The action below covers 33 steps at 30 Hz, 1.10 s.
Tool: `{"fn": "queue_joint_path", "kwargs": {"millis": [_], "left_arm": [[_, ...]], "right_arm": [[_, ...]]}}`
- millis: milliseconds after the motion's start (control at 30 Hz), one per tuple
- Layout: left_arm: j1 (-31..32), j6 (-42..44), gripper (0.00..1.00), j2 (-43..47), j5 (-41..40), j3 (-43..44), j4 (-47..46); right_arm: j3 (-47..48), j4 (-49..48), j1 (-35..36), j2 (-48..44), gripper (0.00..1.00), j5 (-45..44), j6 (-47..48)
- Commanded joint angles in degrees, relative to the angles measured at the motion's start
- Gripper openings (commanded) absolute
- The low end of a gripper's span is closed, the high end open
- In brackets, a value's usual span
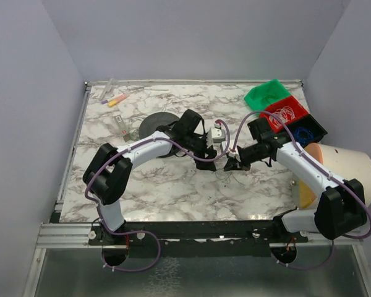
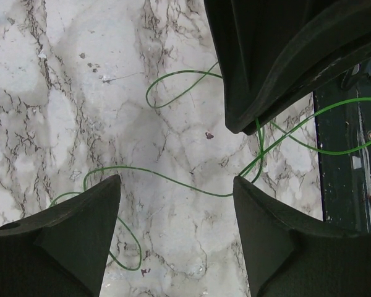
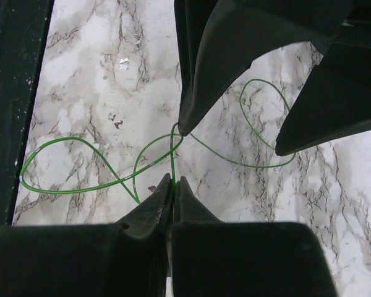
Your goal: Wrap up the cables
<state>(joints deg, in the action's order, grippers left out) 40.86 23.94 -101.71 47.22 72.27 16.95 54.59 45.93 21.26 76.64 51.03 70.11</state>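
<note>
TWO ARMS MEET OVER A LOOSE STRAND. Above the marbled surface, the left arm and the right arm bend inward until their wrists nearly touch near the centre. A black spool sits just behind the left arm.

The right jaws are pressed together on the cable, a thin green strand that runs straight up from the pinch toward the tip of one opposing finger. The left jaws stand wide apart and well above the marble, with the strand passing between them in the left wrist view. Whether that fingertip touches the strand or only sits beside it cannot be told. On either side the rest of the cable hangs in the air in slack, open curls.

The step in hand appears to be taking a second hold so that a first turn can be formed. It is likely done best by closing the left jaws on the straight run close to the pinch, not on a slack curl. The pull after that should be gentle, since too much tension could draw the strand out of the right pinch or knot the curls.
</note>
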Motion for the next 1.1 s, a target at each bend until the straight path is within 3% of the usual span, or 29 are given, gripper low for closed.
{"fn": "queue_joint_path", "kwargs": {"millis": [0, 433, 733, 867, 1067], "left_arm": [[0.8, 2.3, 0.74, -1.8, 1.6, -0.4, 1.6], [1.1, 5.8, 0.75, -2.8, 5.5, 0.3, 5.7], [1.1, -0.9, 0.75, -5.1, 7.2, 2.1, 1.6], [0.8, 0.3, 0.74, -3.8, 5.1, 2.0, 1.8], [1.4, 1.8, 0.73, -3.9, 8.1, 1.8, 4.5]], "right_arm": [[1.0, -0.7, -0.5, -1.7, 0.00, -0.8, -0.3], [-0.2, -3.5, -0.6, -2.0, 0.01, -5.0, -1.0], [-0.4, -2.8, -0.6, -1.1, 0.00, -1.2, -0.4], [-1.0, -3.1, -0.6, -1.4, 0.00, -1.7, -0.2], [-1.3, -3.7, -0.6, -2.0, 0.00, -1.4, -0.7]]}}
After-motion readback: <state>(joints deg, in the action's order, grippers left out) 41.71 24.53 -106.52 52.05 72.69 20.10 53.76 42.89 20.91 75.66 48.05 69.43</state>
